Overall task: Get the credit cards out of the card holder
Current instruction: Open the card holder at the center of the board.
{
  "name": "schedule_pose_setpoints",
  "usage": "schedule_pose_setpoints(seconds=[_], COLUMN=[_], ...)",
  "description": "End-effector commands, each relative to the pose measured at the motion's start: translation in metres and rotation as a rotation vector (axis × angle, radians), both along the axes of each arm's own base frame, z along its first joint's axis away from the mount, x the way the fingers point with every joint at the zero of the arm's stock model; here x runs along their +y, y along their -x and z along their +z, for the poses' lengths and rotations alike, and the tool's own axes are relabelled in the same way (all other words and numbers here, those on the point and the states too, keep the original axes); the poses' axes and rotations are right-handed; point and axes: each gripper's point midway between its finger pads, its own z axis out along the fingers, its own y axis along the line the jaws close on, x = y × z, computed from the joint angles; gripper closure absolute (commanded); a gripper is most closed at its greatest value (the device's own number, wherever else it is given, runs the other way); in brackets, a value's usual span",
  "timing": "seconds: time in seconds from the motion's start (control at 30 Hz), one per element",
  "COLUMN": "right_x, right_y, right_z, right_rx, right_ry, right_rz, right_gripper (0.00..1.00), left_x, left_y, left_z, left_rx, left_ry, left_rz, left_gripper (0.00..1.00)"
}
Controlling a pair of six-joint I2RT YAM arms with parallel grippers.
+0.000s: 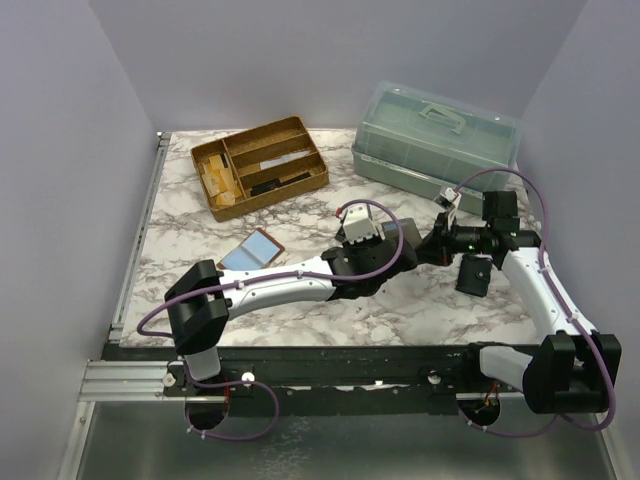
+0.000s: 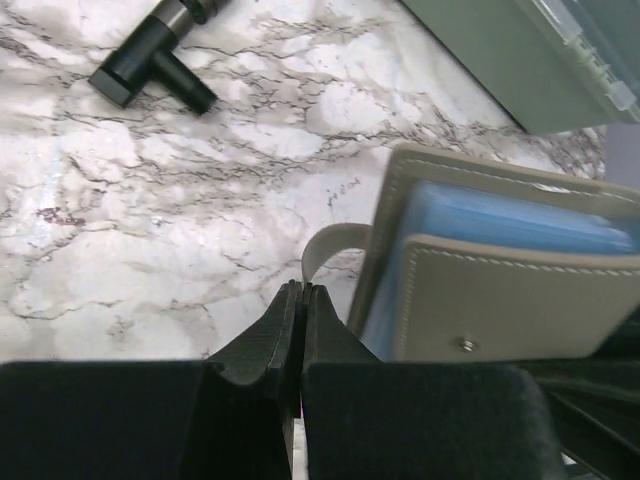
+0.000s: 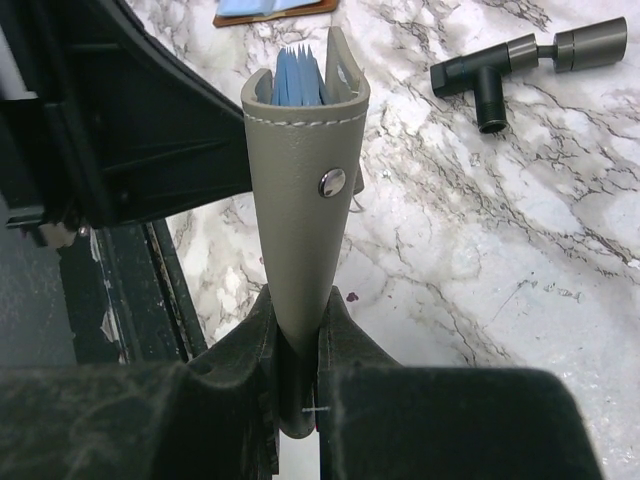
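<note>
A taupe leather card holder (image 3: 300, 200) stands upright in my right gripper (image 3: 300, 300), which is shut on its lower edge. The light-blue credit cards (image 3: 298, 75) stick out of its top pocket. In the left wrist view the same card holder (image 2: 510, 290) fills the right side, with the credit cards (image 2: 500, 220) showing in the pocket. Its thin strap (image 2: 335, 245) curves down between the tips of my left gripper (image 2: 302, 290), which is shut on it. From above, both grippers meet at mid-table and partly hide the holder.
A second, brown holder with a blue card (image 1: 252, 252) lies open to the left. A wooden organiser tray (image 1: 260, 165) and a grey-green lidded box (image 1: 435, 135) stand at the back. A black T-shaped tool (image 3: 520, 60) lies on the marble near the grippers.
</note>
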Motion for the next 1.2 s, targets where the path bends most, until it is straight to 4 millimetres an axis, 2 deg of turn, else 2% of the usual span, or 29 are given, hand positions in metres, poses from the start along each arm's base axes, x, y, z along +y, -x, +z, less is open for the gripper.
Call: schedule_pose_setpoints(seconds=[0.0, 0.23, 0.33, 0.37, 0.5, 0.6, 0.7, 0.83, 0.97, 1.17], right_x=[0.002, 0.003, 0.003, 0.004, 0.005, 0.007, 0.008, 0.009, 0.012, 0.013], right_y=[0.0, 0.001, 0.002, 0.003, 0.005, 0.009, 0.011, 0.015, 0.02, 0.024], right_z=[0.008, 0.007, 0.007, 0.007, 0.007, 0.008, 0.007, 0.008, 0.013, 0.014], right_rx=[-0.053, -0.047, -0.047, -0.048, -0.048, -0.05, -0.052, -0.054, -0.073, -0.074], right_ry=[-0.013, -0.017, -0.017, -0.018, -0.026, -0.039, -0.045, -0.057, -0.079, -0.09], right_rz=[0.008, 0.021, 0.029, 0.031, 0.048, 0.072, 0.092, 0.124, 0.153, 0.168], right_gripper=[1.0, 1.0, 1.0, 1.0, 1.0, 1.0, 1.0, 1.0, 1.0, 1.0], left_x=[0.023, 0.047, 0.049, 0.05, 0.05, 0.063, 0.076, 0.084, 0.083, 0.07], left_y=[-0.002, 0.0, 0.01, 0.015, 0.038, 0.051, 0.062, 0.073, 0.077, 0.086], left_z=[0.001, 0.004, 0.002, -0.001, 0.01, 0.022, 0.033, 0.05, 0.06, 0.075], left_rx=[-0.013, -0.047, -0.059, -0.062, -0.161, -0.249, -0.337, -0.443, -0.501, -0.585], left_ry=[-0.044, -0.042, -0.014, 0.005, 0.176, 0.29, 0.325, 0.352, 0.38, 0.425], left_rz=[0.023, 0.009, -0.12, -0.177, -0.439, -0.547, -0.605, -0.669, -0.715, -0.809], left_gripper=[1.0, 0.98, 0.83, 0.74, 0.4, 0.24, 0.13, 0.05, 0.04, 0.04])
